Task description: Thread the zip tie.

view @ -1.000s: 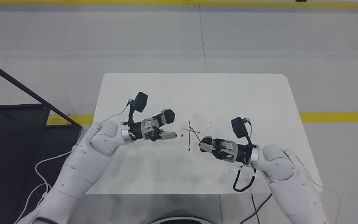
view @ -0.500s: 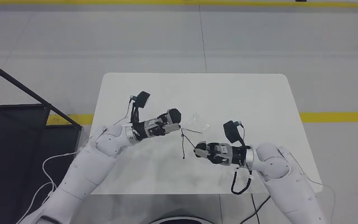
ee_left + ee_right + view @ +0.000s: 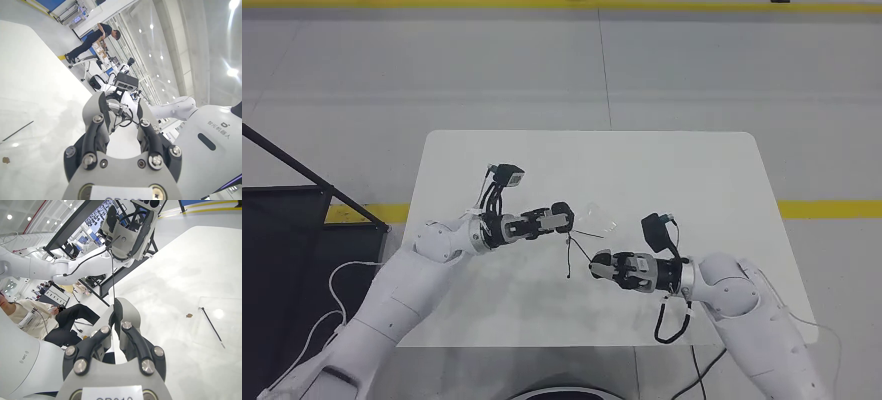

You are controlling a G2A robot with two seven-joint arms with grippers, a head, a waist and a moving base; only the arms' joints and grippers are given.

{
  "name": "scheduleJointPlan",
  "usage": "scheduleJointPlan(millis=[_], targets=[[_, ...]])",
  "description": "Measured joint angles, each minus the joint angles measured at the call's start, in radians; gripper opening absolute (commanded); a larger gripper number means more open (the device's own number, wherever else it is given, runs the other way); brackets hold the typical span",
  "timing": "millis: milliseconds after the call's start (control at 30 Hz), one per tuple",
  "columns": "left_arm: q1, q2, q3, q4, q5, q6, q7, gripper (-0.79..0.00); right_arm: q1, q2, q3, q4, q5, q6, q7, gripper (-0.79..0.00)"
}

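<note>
From right hand (image 3: 115,306), zip tie (image 3: 113,279) runs toward left hand (image 3: 563,217).

A big robotics lab hall — pale grey floor (image 3: 542,70) marked with yellow tape lines (image 3: 832,208), a high white ceiling (image 3: 170,37) with rows of round lamps (image 3: 151,25), other white humanoid robots (image 3: 123,68) standing beyond.

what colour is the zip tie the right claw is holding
The zip tie is black, clearest in the right wrist view.
</note>
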Motion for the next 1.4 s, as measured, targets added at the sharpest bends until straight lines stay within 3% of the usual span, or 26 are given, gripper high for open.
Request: scheduleJointPlan(millis=[967,1100,1200,1400], targets=[[-0.021,0.002,0.027,0.009,-0.005,0.011,-0.01,-0.591,0.012,0.017,-0.015,0.005,0.005,0.042,-0.031,-0.785],[-0.022,0.002,0.029,0.011,-0.006,0.008,-0.007,-0.659,0.012,0.019,-0.017,0.005,0.004,0.042,-0.034,-0.785],[-0.024,0.002,0.03,0.013,-0.006,0.007,-0.007,-0.782,0.012,0.02,-0.018,0.005,0.005,0.042,-0.036,-0.785],[-0.025,0.003,0.032,0.016,-0.006,0.003,-0.003,-0.785,0.013,0.023,-0.022,0.004,0.005,0.048,-0.038,-0.785]])
